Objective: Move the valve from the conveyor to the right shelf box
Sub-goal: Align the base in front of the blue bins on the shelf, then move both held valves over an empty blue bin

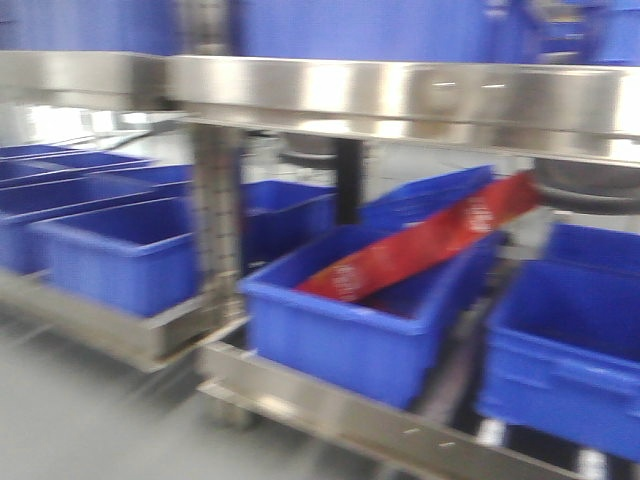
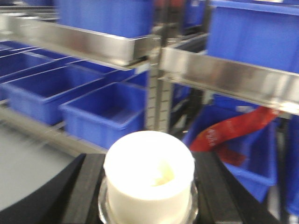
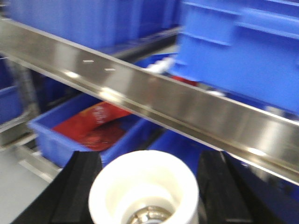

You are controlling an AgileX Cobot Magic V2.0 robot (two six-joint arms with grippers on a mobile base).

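Observation:
My left gripper [image 2: 148,157] is shut on a white cylindrical valve [image 2: 148,179], held upright between its black fingers [image 2: 88,186] in front of the shelves. My right gripper [image 3: 149,157] is shut on a second white valve [image 3: 142,170], whose open end shows metal inside. Neither gripper shows in the front view. Blue shelf boxes stand on the low steel shelf: one holds a red packet [image 1: 420,245], and another box [image 1: 570,350] stands to its right. The conveyor is out of view. All views are blurred.
A steel shelf rail [image 1: 400,95] crosses at upper height, with a perforated upright post [image 1: 215,220]. More blue boxes [image 1: 120,250] stand on the left shelf unit. In the right wrist view a steel rail [image 3: 154,93] runs close above the valve. The grey floor [image 1: 80,420] lies at the lower left.

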